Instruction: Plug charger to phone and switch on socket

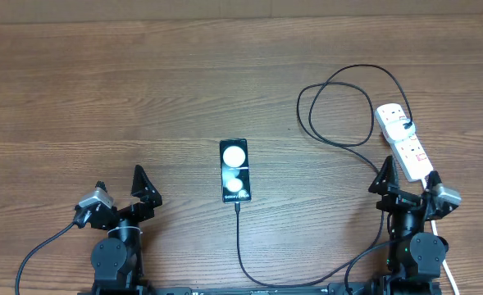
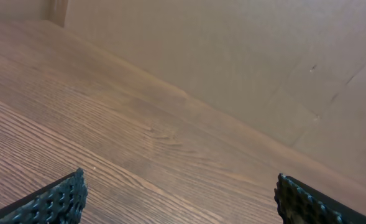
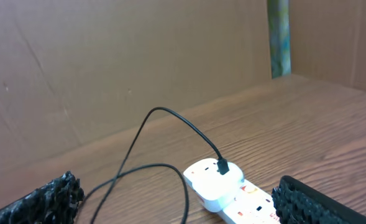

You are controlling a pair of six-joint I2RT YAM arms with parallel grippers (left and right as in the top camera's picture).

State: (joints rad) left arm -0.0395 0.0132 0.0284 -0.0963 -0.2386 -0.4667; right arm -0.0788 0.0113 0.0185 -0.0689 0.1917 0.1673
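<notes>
The phone (image 1: 234,170) lies in the middle of the table, black with two white circles. The charger cable (image 1: 239,246) runs from the phone's near end, along the front edge, then loops (image 1: 331,106) at the right to a white plug on the socket (image 1: 403,141). The connector tip sits at the phone's near end. The socket shows in the right wrist view (image 3: 245,199) with the cable (image 3: 170,118) plugged into a white adapter. My left gripper (image 1: 145,190) is open at the front left (image 2: 179,199). My right gripper (image 1: 405,184) is open just before the socket (image 3: 176,199).
A brown cardboard wall (image 3: 108,56) stands behind the table. The strip's white cord (image 1: 450,274) runs off the front right edge. Both arm bases sit at the front edge.
</notes>
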